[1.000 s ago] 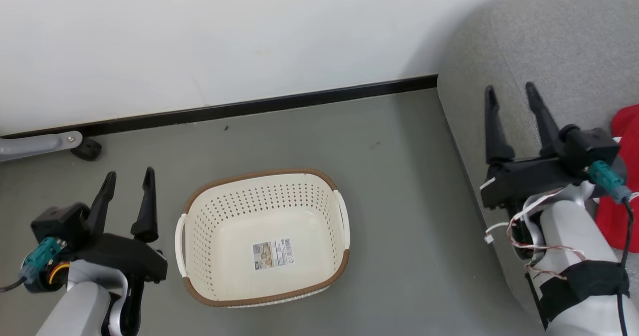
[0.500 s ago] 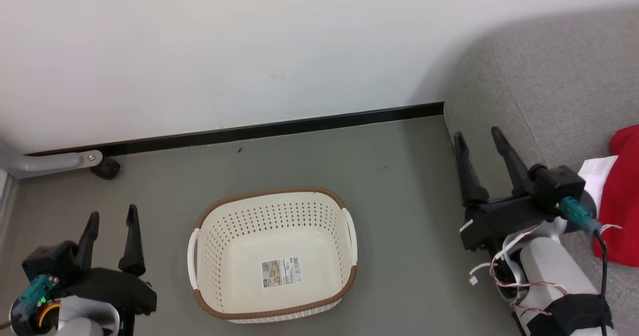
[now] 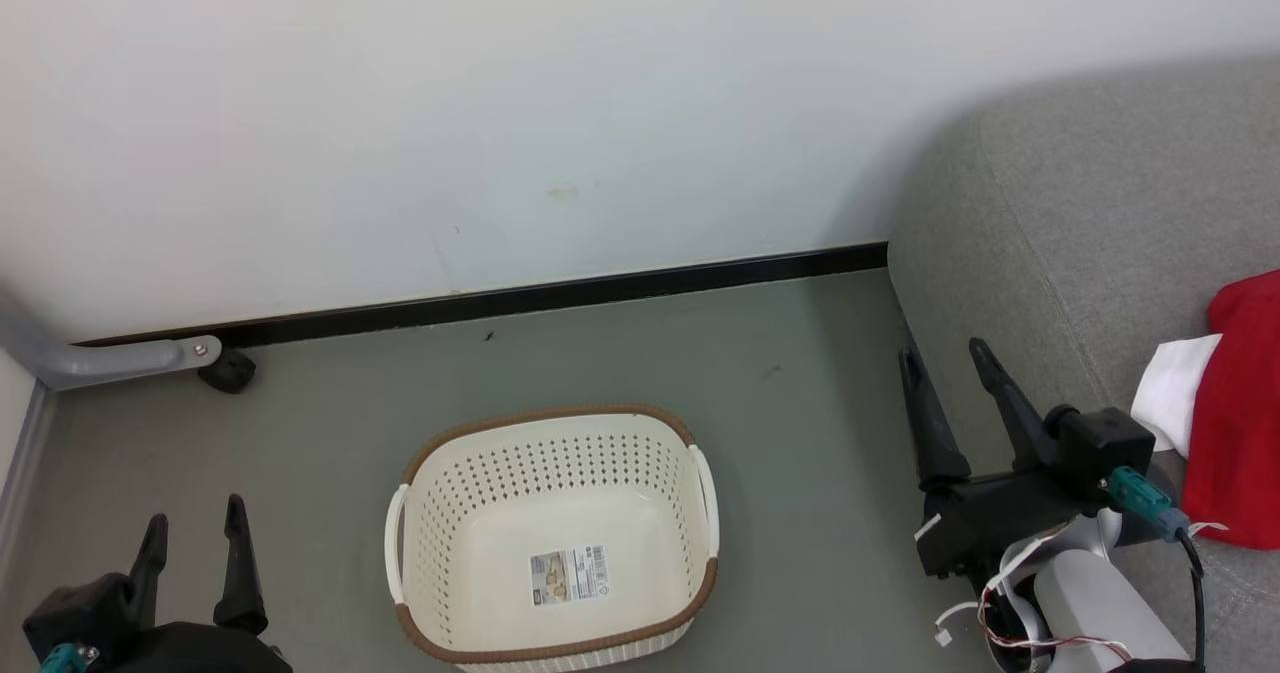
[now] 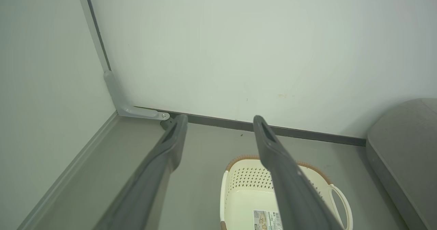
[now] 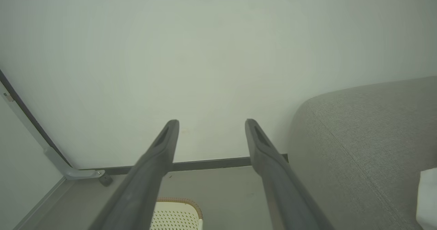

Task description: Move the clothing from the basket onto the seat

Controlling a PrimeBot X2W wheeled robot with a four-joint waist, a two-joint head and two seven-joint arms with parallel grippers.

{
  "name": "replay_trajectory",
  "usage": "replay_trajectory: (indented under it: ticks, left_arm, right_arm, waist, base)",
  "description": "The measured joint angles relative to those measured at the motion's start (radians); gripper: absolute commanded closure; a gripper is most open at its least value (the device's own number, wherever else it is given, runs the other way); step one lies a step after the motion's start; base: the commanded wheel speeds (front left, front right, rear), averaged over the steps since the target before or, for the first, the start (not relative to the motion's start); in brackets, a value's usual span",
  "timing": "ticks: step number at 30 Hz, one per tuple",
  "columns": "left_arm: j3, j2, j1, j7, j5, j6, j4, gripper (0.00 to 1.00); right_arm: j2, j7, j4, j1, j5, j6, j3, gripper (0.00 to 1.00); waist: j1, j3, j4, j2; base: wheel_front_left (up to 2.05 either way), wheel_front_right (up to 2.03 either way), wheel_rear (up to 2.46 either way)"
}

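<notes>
Bright red garment with white trim [image 3: 1245,423] lies on the big grey fabric sofa seat [image 3: 1060,213], over on the right. Oval cream perforated basket with brown rim [image 3: 545,418] sits on the grey floor [image 3: 600,353], label sticker [image 3: 569,575] on its bottom. Left gripper [image 3: 195,513] and right gripper [image 3: 941,350]: jaws spread wide, gripping nothing.

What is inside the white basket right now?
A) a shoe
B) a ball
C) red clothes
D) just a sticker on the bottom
D: the basket has a label sticker on its bare bottom, while the red clothing lies over on the grey seat.
</notes>
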Motion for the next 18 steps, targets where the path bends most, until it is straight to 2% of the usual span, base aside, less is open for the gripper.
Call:
replay_trajectory:
  ticks: [8,16,18]
  left_arm:
    - [0.055,-0.036,0.056,0.0,0.037,0.0,-0.039,0.0]
    - [0.1,-0.058,0.106,0.0,0.111,0.0,-0.073,0.0]
    - [0.106,-0.068,0.119,0.0,0.138,0.0,-0.09,0.0]
  right_arm:
    - [0.0,0.0,-0.001,0.046,-0.003,-0.017,0.019,0.0]
    - [0.001,0.0,0.0,0.059,-0.003,-0.018,0.034,0.0]
    - [0.001,0.0,-0.001,0.064,-0.003,-0.028,0.037,0.0]
  waist:
    - [-0.0001,-0.02,0.002,0.0]
    - [-0.0001,-0.027,0.003,0.0]
    - [0.0,-0.029,0.003,0.0]
  base:
    - [0.0,0.0,0.0]
    - [0.0,0.0,0.0]
    - [0.0,0.0,0.0]
